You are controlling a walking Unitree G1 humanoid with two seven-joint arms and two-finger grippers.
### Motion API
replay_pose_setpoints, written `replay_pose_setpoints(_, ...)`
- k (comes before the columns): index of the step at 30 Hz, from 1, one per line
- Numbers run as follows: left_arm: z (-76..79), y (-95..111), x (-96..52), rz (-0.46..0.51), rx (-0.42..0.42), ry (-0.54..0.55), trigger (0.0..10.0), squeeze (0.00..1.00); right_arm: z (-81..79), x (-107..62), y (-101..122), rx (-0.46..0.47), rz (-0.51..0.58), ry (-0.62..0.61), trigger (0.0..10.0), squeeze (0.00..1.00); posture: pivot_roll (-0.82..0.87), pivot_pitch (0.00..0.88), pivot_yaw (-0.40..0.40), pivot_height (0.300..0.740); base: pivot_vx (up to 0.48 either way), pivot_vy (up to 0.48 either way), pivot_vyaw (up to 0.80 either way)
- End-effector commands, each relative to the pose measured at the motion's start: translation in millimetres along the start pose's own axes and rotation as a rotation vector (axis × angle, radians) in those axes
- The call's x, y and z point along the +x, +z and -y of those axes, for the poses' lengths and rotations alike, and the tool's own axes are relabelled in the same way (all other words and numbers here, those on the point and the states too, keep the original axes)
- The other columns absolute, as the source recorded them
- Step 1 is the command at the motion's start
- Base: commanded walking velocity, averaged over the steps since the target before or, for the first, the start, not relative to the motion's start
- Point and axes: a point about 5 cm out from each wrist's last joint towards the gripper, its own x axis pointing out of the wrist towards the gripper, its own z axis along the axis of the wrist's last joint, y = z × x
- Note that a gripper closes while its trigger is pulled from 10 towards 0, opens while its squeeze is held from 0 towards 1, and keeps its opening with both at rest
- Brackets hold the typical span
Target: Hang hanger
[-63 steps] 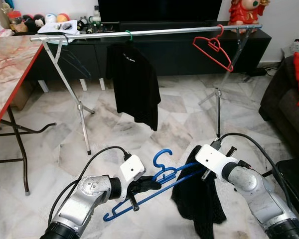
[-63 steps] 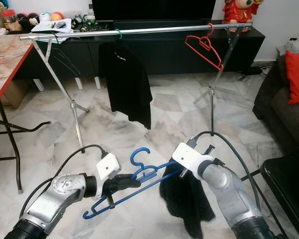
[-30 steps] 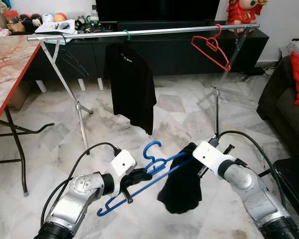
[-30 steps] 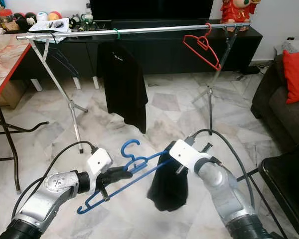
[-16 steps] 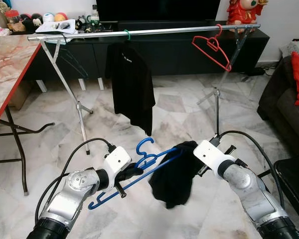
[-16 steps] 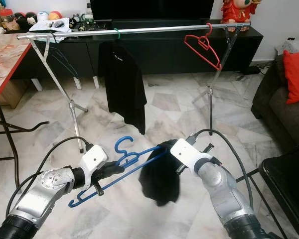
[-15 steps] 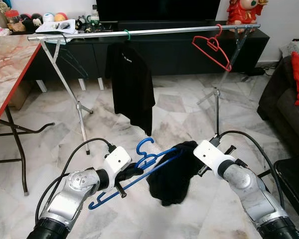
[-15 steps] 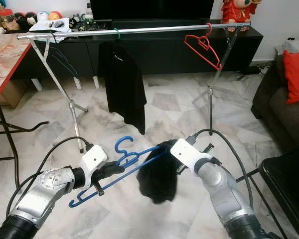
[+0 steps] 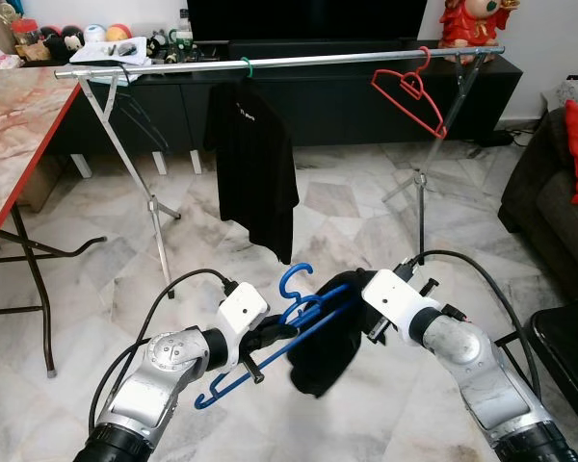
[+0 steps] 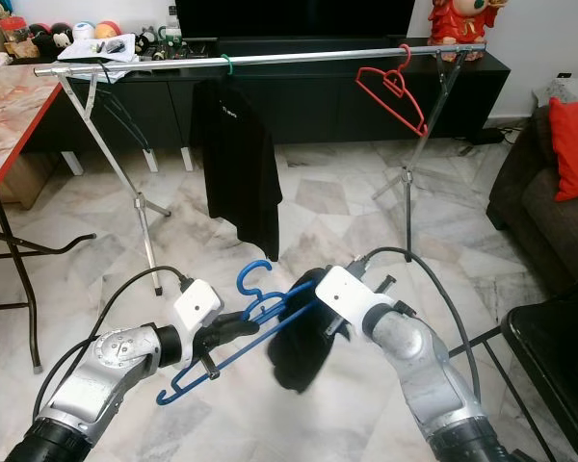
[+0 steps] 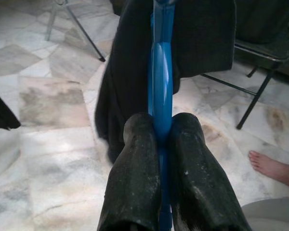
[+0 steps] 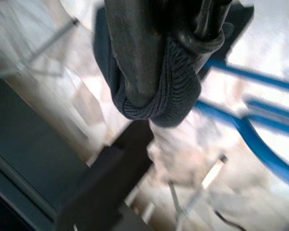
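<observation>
Clamping the blue hanger (image 11: 160, 82), the left gripper (image 11: 160, 144) (right gripper (image 12: 173, 62) pinches black garment (image 9: 320, 346)).

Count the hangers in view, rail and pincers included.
4, possibly more hidden. Blue hanger in the left pincer; on the rail: red hanger, green-hooked hanger under the black shirt, dark hanger at the left end.

Blue hanger (image 9: 275, 337) tilted, black garment (image 9: 325, 332) draped on one end.
</observation>
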Motion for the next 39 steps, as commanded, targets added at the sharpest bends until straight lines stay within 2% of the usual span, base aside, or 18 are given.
replay_pose_setpoints(1, 5.2, 11.7, 4.6, 0.049, 0.019, -0.035, 10.0, 0.0, -3.9, -3.3, 23.4, 0.017, 0.127, 0.06, 10.0, 0.0, -0.03, 0.146, -0.017, 0.74, 0.0, 0.0, 0.0)
replay_pose_setpoints(5, 6.0, 11.8, 5.4, 0.05, 0.018, -0.039, 10.0, 0.0, -7.4, -5.4, 30.1, 0.017, 0.161, 0.096, 10.0, 0.0, -0.03, 0.146, -0.016, 0.74, 0.0, 0.0, 0.0)
replay_pose_setpoints(7, 7.9, 11.8, 6.7, 0.052, 0.018, -0.05, 10.0, 0.0, -15.4, -10.3, 41.5, 0.025, 0.221, 0.177, 10.0, 0.0, -0.03, 0.147, -0.016, 0.74, 0.0, 0.0, 0.0)
replay_pose_setpoints(8, 7.9, 11.8, 6.7, 0.052, 0.018, -0.05, 10.0, 0.0, -15.4, -10.3, 41.5, 0.025, 0.221, 0.177, 10.0, 0.0, -0.03, 0.147, -0.016, 0.74, 0.0, 0.0, 0.0)
replay_pose_setpoints(10, 9.8, 11.9, 8.0, 0.053, 0.018, -0.06, 10.0, 0.0, -28.0, -18.1, 50.5, 0.021, 0.282, 0.293, 10.0, 0.0, -0.03, 0.147, -0.017, 0.74, 0.0, 0.0, 0.0)
replay_pose_setpoints(12, 10.4, 11.9, 8.3, 0.054, 0.017, -0.063, 10.0, 0.0, -30.3, -20.6, 51.8, 0.023, 0.296, 0.312, 10.0, 0.0, -0.03, 0.147, -0.017, 0.74, 0.0, 0.0, 0.0)
replay_pose_setpoints(13, 10.5, 11.7, 7.9, 0.053, 0.016, -0.066, 10.0, 0.0, -16.9, -16.2, 39.6, 0.02, 0.222, 0.209, 10.0, 0.0, -0.03, 0.147, -0.018, 0.74, 0.0, 0.0, 0.0)
replay_pose_setpoints(14, 10.5, 11.7, 7.9, 0.053, 0.016, -0.066, 10.0, 0.0, -16.9, -16.2, 39.6, 0.02, 0.222, 0.209, 10.0, 0.0, -0.03, 0.147, -0.018, 0.74, 0.0, 0.0, 0.0)
replay_pose_setpoints(15, 10.1, 10.2, 6.0, 0.046, 0.016, -0.066, 10.0, 0.0, 0.3, -11.7, 21.7, -0.014, 0.107, 0.088, 10.0, 0.0, -0.03, 0.147, -0.018, 0.74, 0.0, 0.0, 0.0)
replay_pose_setpoints(17, 8.8, 6.3, 2.1, 0.027, 0.018, -0.065, 10.0, 0.0, 16.8, -11.0, 5.2, -0.029, 0.006, -0.015, 10.0, 0.0, -0.03, 0.146, -0.019, 0.74, 0.0, 0.0, 0.0)
replay_pose_setpoints(25, 6.2, 3.4, -2.3, 0.013, 0.023, -0.057, 10.0, 0.0, 23.8, -10.9, -1.2, -0.009, -0.041, -0.063, 10.0, 0.0, -0.03, 0.146, -0.02, 0.74, 0.0, 0.0, 0.0)
replay_pose_setpoints(30, 6.5, 4.6, -1.2, 0.017, 0.021, -0.059, 10.0, 0.0, 5.6, -8.4, 16.6, 0.011, 0.081, 0.059, 10.0, 0.0, -0.03, 0.14, -0.018, 0.74, 0.0, 0.0, 0.0)
replay_pose_setpoints(36, 7.4, 6.4, 1.7, 0.024, 0.021, -0.061, 10.0, 0.0, -7.5, -11.6, 25.7, 0.01, 0.143, 0.162, 10.0, 0.0, -0.03, 0.134, -0.018, 0.74, 0.0, 0.0, 0.0)
replay_pose_setpoints(39, 8.0, 7.4, 4.1, 0.032, 0.018, -0.06, 10.0, 0.0, -26.0, -20.0, 38.8, 0.035, 0.227, 0.306, 10.0, 0.0, -0.03, 0.13, -0.017, 0.74, 0.0, 0.0, 0.0)
